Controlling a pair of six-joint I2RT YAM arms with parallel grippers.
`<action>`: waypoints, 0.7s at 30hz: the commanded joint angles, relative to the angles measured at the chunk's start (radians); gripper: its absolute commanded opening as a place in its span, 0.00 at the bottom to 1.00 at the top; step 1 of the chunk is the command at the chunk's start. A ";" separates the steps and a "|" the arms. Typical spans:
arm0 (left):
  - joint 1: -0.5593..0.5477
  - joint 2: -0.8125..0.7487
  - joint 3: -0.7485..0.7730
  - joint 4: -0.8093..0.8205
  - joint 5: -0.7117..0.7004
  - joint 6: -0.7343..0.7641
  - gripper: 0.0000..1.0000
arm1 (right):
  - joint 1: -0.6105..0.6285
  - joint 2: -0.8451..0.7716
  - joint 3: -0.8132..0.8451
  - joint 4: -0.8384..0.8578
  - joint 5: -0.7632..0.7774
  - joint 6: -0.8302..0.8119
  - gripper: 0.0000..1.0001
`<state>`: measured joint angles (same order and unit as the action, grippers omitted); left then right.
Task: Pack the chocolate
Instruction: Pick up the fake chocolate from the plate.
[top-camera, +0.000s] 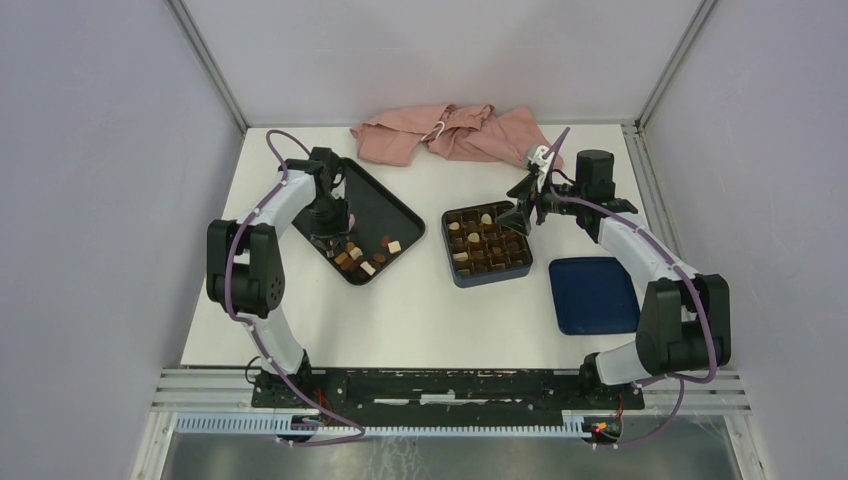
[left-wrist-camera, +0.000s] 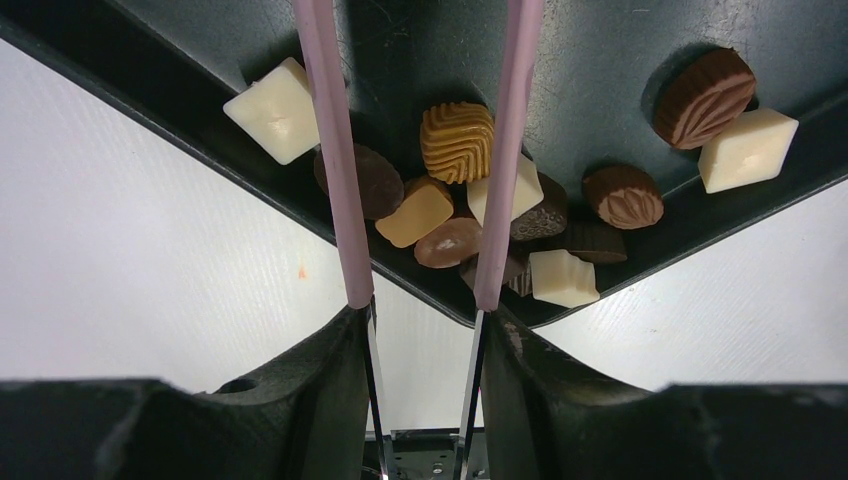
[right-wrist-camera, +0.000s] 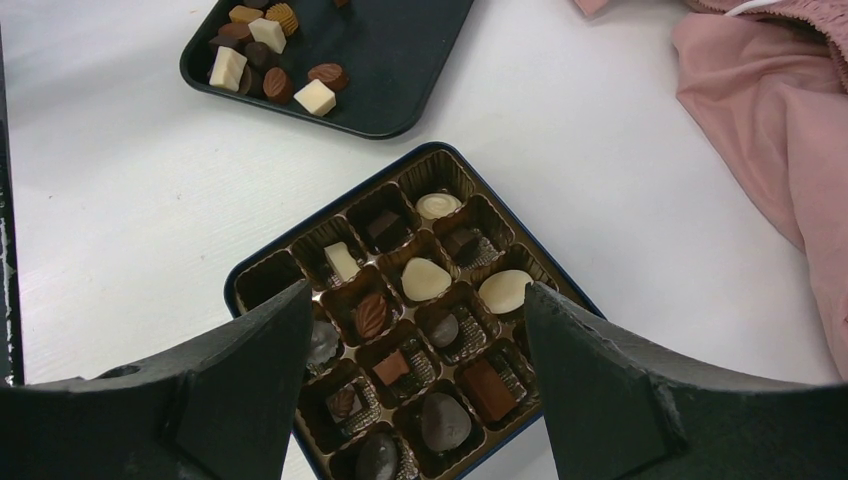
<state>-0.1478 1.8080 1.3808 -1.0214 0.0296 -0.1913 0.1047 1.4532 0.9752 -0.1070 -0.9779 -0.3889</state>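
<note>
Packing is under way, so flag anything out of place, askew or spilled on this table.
A crumpled pink cloth lies at the back, no part of the packing. The loose chocolates are heaped in one corner of the black tray, some overlapping. The chocolate box sits askew. Nothing has spilled.

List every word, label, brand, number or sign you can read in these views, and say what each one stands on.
None: no view shows readable text.
The box, lid, tray and cloth are all plain.
The chocolate shows only moulded ridges, no letters.
</note>
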 joint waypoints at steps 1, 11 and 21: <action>0.002 0.011 0.034 -0.011 0.024 0.075 0.47 | 0.003 0.004 0.025 0.021 -0.032 -0.008 0.82; 0.002 0.040 0.033 -0.009 0.029 0.076 0.47 | 0.008 0.003 0.023 0.020 -0.035 -0.011 0.82; 0.001 0.059 0.043 -0.009 0.030 0.077 0.45 | 0.008 0.014 0.025 0.015 -0.027 -0.020 0.82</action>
<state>-0.1478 1.8545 1.3811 -1.0233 0.0368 -0.1680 0.1093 1.4578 0.9752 -0.1074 -0.9905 -0.3908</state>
